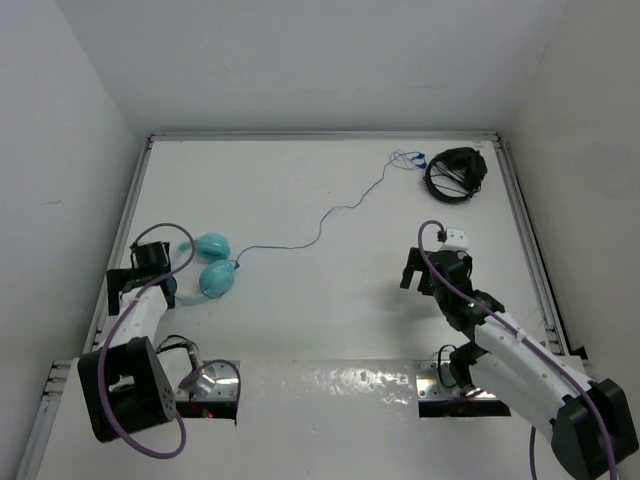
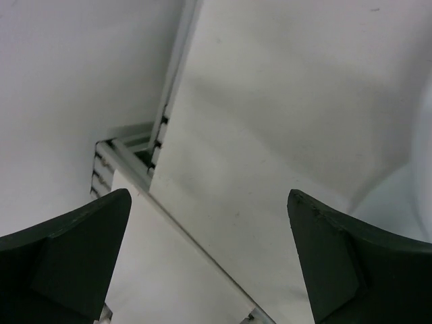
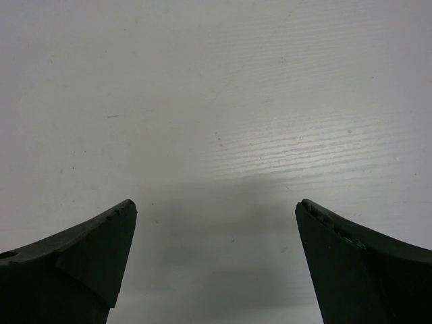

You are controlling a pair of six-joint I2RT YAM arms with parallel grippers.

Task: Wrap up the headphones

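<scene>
The teal headphones (image 1: 214, 262) lie at the left of the table, two oval ear cups side by side, with the pale thin headband (image 1: 181, 240) curving to their left. The thin blue cable (image 1: 320, 228) runs from the cups across the table to the far right. My left gripper (image 1: 150, 262) sits just left of the cups, by the headband; its wrist view (image 2: 209, 196) shows it open and empty, facing the table's edge rail and wall. My right gripper (image 1: 418, 278) is open and empty over bare table (image 3: 216, 204), well away from the headphones.
A black bundle of dark wire loops (image 1: 455, 172) lies at the far right corner, where the cable's end (image 1: 408, 158) stops. White walls and a raised rail (image 2: 162, 128) close in the table. Two metal mounts (image 1: 210, 385) stand at the near edge.
</scene>
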